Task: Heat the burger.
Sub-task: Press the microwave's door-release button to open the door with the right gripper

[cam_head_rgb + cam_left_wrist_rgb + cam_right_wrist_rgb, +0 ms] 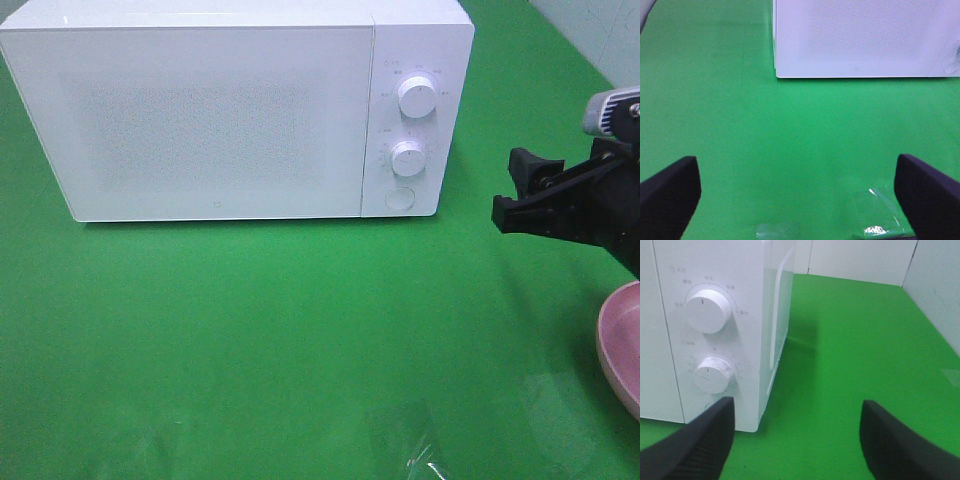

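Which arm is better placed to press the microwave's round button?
Right. The right gripper, open, hangs beside the microwave, facing its button; the left gripper is farther back, before the door.

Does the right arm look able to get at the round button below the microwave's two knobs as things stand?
Probably yes. The right tool, open, hangs just right of the microwave, near the round button; only bare green mat lies between them, so the way looks free.

plate (pixel 615 340) cropped rt, dial txt (pixel 420 72) illegible
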Controlling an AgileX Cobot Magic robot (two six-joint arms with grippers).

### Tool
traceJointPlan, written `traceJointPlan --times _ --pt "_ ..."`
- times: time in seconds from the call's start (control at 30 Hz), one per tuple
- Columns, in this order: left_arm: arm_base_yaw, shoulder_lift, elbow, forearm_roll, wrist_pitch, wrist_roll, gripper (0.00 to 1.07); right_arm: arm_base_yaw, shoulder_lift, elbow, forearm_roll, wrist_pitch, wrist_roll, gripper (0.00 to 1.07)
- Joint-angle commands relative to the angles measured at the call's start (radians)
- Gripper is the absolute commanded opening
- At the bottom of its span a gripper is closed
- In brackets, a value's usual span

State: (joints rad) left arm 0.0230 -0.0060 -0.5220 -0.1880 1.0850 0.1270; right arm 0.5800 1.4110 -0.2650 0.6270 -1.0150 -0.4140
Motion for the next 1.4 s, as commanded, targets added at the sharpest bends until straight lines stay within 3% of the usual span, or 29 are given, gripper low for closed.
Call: traceJointPlan --times 0.03,0.2,0.47,0.87,1.2,1.3,1.4 --pt "-0.005 -0.015 0.004 -0.005 -0.014 -0.001 0.98 0.061 0.063 0.001 0.081 -0.109 -0.023 0.71" --pt "-0.005 -0.015 0.004 -0.005 -0.014 -0.001 0.98 0.155 0.143 -0.001 0.130 -0.191 -0.014 0.71" --pt "-0.005 -0.015 0.004 -0.005 -0.014 -0.001 0.98 0.225 0.201 -0.001 0.132 -0.192 0.029 0.70" --pt "-0.005 -0.015 0.004 -0.005 -0.014 -0.001 0.98 0.235 0.221 -0.001 0.124 -0.185 0.241 0.65" --pt "-0.005 -0.015 0.004 -0.005 -0.014 -0.001 0.98 0.235 0.221 -0.001 0.123 -0.181 0.857 0.47" --pt "-0.005 -0.015 0.004 -0.005 -0.014 -0.001 0.98 0.235 0.221 -0.001 0.123 -0.180 0.902 0.44" --pt "-0.005 -0.015 0.004 -0.005 -0.014 -0.001 0.98 0.235 0.221 -0.001 0.123 -0.176 1.105 0.34"
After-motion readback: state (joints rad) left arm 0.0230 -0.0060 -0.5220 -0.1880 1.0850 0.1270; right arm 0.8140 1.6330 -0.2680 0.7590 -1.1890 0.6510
